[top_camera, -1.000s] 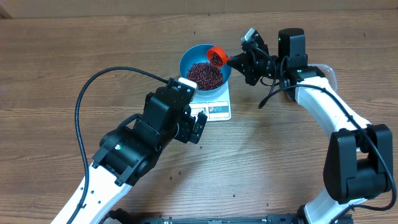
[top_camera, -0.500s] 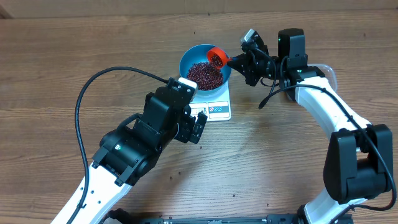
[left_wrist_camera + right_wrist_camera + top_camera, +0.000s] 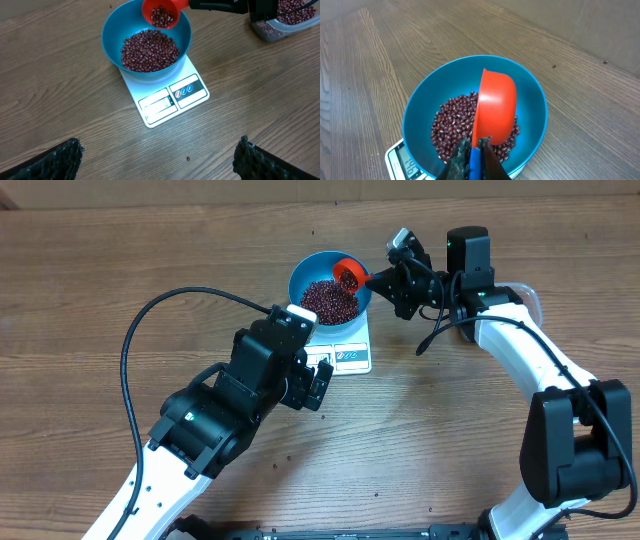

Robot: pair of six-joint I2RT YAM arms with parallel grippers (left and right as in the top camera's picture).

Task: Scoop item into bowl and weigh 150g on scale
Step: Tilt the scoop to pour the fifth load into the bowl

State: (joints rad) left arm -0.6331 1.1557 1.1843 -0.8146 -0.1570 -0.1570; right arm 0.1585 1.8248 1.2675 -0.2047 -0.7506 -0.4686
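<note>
Loose grainy heap of tiny dark maroon beans point(image 3: 150, 50) inside one deep round blue bowl point(image 3: 111, 31), sat on one flat white rectangular scale point(image 3: 172, 97). One orange plastic scoop point(image 3: 495, 107) tipped over it, pinched tight in the right claw point(image 3: 472, 155). Left claw point(image 3: 157, 160) spread wide. Brown wood-grain worktop point(image 3: 100, 270) underneath.

Glossy plastic bowl point(image 3: 111, 36) and scoop point(image 3: 495, 105), matt wood-grain table point(image 3: 60, 100).

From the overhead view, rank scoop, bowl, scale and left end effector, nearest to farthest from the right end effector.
1. Scoop, gripped by the right end effector.
2. Bowl, directly beneath the scoop.
3. Scale, under the bowl, sticking out in front.
4. Left end effector, open, past the scale's front edge.
</note>
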